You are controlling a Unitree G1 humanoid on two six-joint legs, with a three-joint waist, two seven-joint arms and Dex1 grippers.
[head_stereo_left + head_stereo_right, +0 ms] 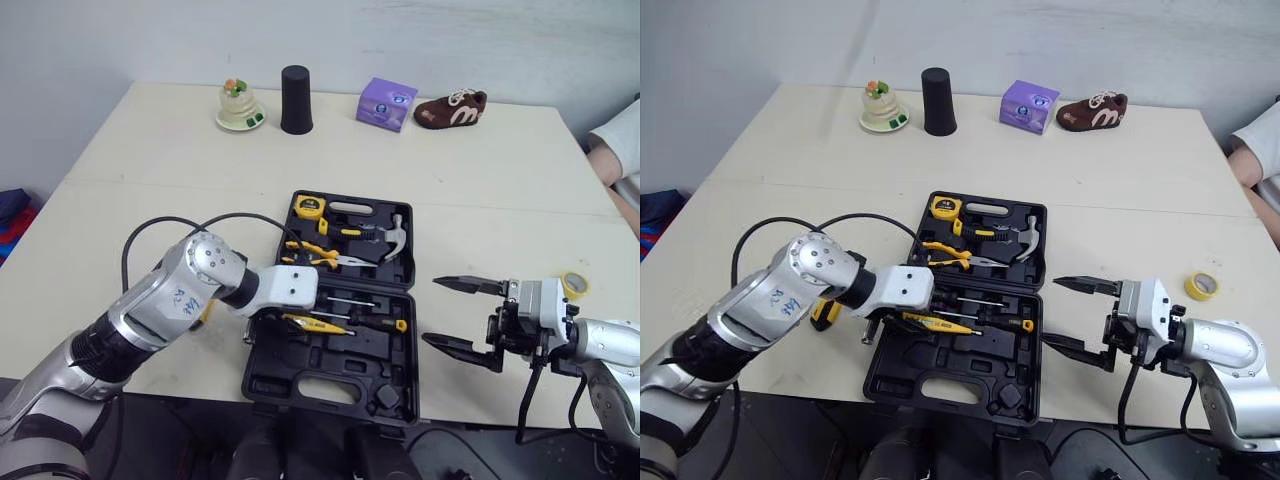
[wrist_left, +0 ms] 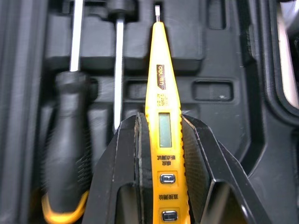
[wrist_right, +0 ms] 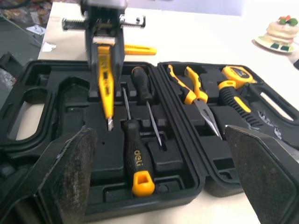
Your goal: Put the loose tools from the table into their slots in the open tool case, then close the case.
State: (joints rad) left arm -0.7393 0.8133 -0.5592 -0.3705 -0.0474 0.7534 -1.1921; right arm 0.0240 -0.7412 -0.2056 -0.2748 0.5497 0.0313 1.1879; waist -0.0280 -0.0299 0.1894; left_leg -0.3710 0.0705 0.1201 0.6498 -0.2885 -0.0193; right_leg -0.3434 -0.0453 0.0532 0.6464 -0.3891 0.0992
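**Left gripper holding the tester at the open case**

The table (image 1: 480, 180) bears the open tool case (image 1: 970, 395). The left arm reaches across the case's near half. The left gripper (image 2: 159, 128) clamps the yellow tester pen (image 2: 159, 88) between both fingers, beside two screwdrivers (image 2: 67, 130). The right gripper (image 1: 440, 312) hangs right of the case, fingers spread, empty.
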